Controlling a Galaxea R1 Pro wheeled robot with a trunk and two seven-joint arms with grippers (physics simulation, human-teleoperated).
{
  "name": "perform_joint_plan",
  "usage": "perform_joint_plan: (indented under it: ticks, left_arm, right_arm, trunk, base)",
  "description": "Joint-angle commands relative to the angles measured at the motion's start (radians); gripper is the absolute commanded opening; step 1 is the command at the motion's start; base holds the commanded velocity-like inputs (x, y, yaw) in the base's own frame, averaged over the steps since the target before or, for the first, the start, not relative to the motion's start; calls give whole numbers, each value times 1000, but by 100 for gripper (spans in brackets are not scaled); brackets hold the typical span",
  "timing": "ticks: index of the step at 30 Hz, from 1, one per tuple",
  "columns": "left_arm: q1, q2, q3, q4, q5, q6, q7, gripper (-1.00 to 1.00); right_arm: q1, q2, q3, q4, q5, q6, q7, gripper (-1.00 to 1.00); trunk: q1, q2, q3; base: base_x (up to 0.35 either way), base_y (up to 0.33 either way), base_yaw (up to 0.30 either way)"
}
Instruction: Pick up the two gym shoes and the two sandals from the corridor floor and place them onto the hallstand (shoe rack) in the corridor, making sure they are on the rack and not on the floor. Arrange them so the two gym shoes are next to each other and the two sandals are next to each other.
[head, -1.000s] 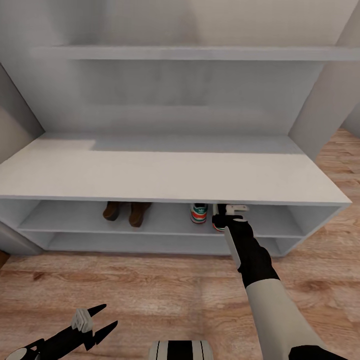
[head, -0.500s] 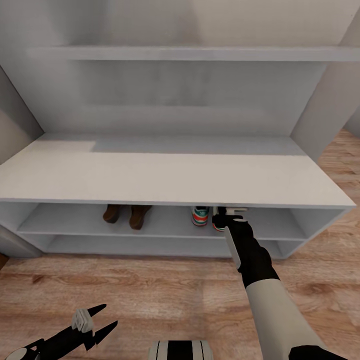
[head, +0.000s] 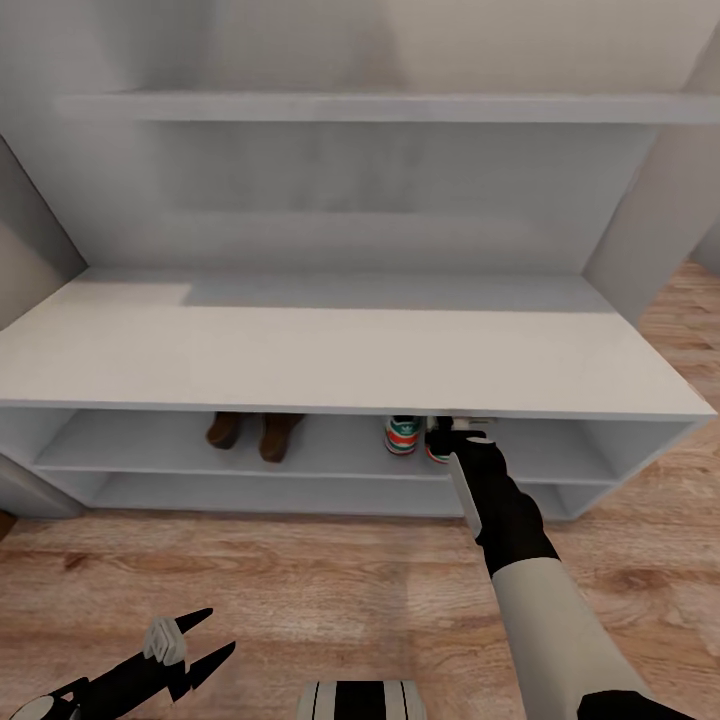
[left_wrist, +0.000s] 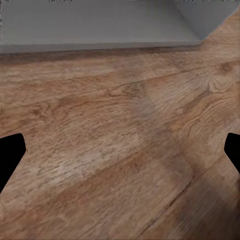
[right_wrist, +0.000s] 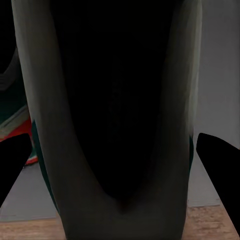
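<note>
the last step is in hand: the right gripper (head: 452, 432) sets the second gym shoe (head: 437, 452) on the upper shelf of the shoe rack (head: 330, 360), just beside the first gym shoe (head: 401, 434). i cannot tell if this gripper is still clenched. the sandals (head: 253, 432) stand together on the same shelf. the left gripper (head: 190, 640) is spread and empty over the floor (head: 330, 590). next it must let go and pull straight out.

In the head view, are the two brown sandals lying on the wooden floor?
No, the two sandals stand side by side on the upper open shelf of the shoe rack, above the floor.
</note>
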Motion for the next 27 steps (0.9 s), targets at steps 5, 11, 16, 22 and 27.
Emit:
perform_joint_plan:
  ticks: [5, 11, 16, 22, 27]
  left_arm:
    - [-1, 0, 0, 1, 2, -6, -3, 100]
    - [-1, 0, -1, 1, 3, -6, -3, 100]
    - [-1, 0, -1, 1, 3, -6, -3, 100]
    - [-1, 0, -1, 1, 3, -6, -3, 100]
    - [-1, 0, -1, 1, 3, -6, -3, 100]
  right_arm:
    - [0, 1, -2, -1, 6, 10, 1, -100]
    - [0, 1, -2, -1, 6, 16, 1, 100]
    - [0, 1, -2, -2, 6, 17, 1, 100]
    - [0, 1, -2, -1, 6, 17, 1, 100]
    - [0, 1, -2, -1, 6, 17, 1, 100]
  trunk:
    - [0, 0, -1]
    - [0, 0, -1]
    - [0, 0, -1]
    - [0, 0, -1]
    - [0, 0, -1]
  base:
    - [63, 36, 0]
    - [5, 3, 0]
    - [0, 0, 0]
    - [-136, 0, 0]
    - [-318, 0, 0]
